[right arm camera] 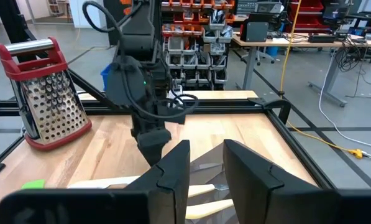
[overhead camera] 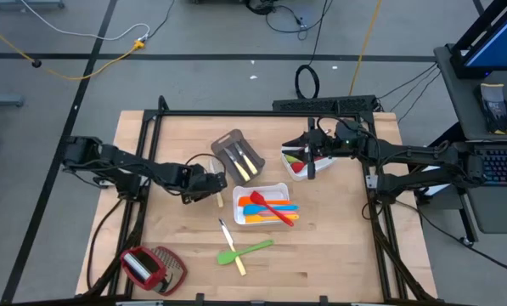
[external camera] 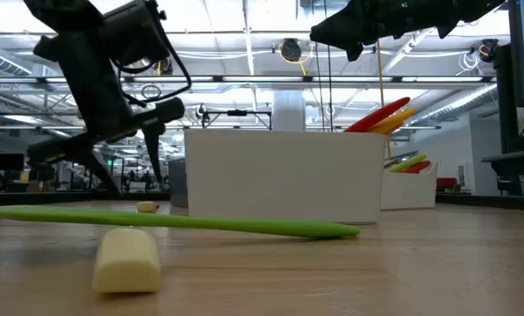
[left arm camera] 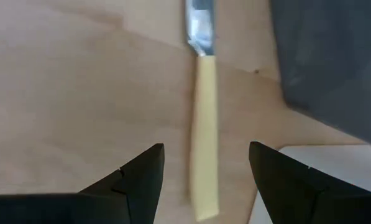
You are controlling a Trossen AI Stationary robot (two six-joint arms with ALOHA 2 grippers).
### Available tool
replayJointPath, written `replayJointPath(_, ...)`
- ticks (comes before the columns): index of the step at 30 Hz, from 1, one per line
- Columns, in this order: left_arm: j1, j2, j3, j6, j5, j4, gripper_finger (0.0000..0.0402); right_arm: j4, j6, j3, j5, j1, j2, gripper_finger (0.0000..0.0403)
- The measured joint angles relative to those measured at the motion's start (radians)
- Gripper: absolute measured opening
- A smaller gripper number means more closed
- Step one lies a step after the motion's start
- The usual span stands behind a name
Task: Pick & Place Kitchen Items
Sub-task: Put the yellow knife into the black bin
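A pale-handled metal knife lies flat on the wooden table, to the left of the grey tray and the white tray. My left gripper hangs over it, pointing steeply down. It is open, with one finger on each side of the handle, and I see no touch. My right gripper hovers level over a second white tray at the far right, slightly open with nothing between its fingers. The grey tray holds two knives. The white trays hold red, orange, blue, yellow and green utensils.
A green spatula and a small yellow-handled knife lie loose near the table's front. A red-and-silver grater lies at the near left corner. A black frame rail borders the table.
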Motion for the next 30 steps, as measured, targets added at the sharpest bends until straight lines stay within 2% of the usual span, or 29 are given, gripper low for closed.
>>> replayJointPath(2,0.014,0.014,0.0,0.048,0.015,0.023,0.0239,0.0,0.0,0.0,0.0,0.0,0.0,0.0089)
replayJointPath(6,0.044,0.047,0.0,0.162,0.11,0.09,0.0239,0.0,0.0,0.0,0.0,0.0,0.0,0.0089)
replayJointPath(12,0.066,0.106,0.005,0.139,0.197,0.078,0.0239,0.001,0.001,0.0,0.0,0.0,0.0,0.0089)
replayJointPath(17,0.068,0.144,0.007,0.141,0.218,0.069,0.0239,0.0,0.001,0.0,0.0,0.0,0.0,0.0089)
replayJointPath(23,0.067,0.152,0.007,0.262,0.285,0.037,0.0239,0.0,0.001,0.0,0.0,0.0,0.0,0.0089)
replayJointPath(30,0.065,0.15,0.01,0.259,0.281,-0.018,0.0238,0.0,0.001,0.0,0.0,0.0,0.0,0.0089)
